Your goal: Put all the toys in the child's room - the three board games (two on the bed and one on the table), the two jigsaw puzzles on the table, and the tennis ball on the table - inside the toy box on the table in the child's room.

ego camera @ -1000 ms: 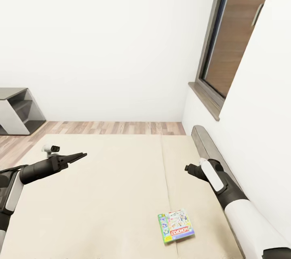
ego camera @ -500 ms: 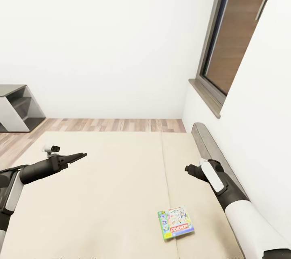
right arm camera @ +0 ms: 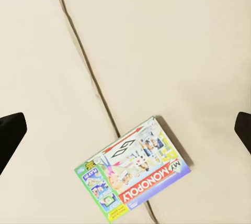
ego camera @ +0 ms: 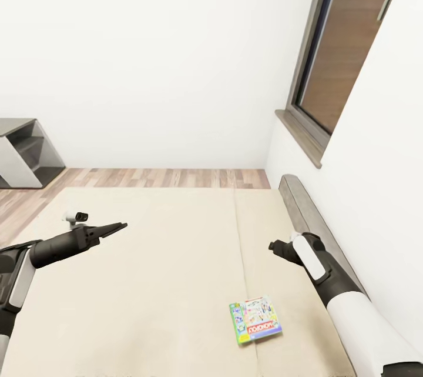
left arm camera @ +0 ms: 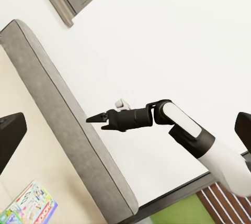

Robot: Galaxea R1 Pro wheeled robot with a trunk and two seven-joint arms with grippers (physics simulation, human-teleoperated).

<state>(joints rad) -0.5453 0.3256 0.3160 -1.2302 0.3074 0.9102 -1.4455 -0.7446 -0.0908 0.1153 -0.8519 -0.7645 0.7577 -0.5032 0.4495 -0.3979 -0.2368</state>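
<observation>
One board game (ego camera: 255,320), a flat white-and-green Monopoly box, lies face up on the bed's (ego camera: 158,283) beige sheet, near the grey headboard (ego camera: 301,207). The same board game (right arm camera: 133,169) sits right below my right wrist camera, over the seam in the sheet, and its corner (left arm camera: 29,207) also appears in the left wrist view. My left gripper (ego camera: 121,226) hovers over the bed's left part, far from the box, with its fingers (left arm camera: 10,137) spread wide. My right gripper (ego camera: 271,244) hangs open above and just beyond the box, holding nothing.
A tall dark-framed window (ego camera: 346,53) is set in the white wall to the right, above the headboard. A grey-and-white shelf unit (ego camera: 23,150) stands on the wood-plank floor (ego camera: 164,177) at the far left, beyond the bed.
The whole picture has slid a little upward, so the camera has moved. Both arms hold the same pose, and the box lies where it was on the sheet.
</observation>
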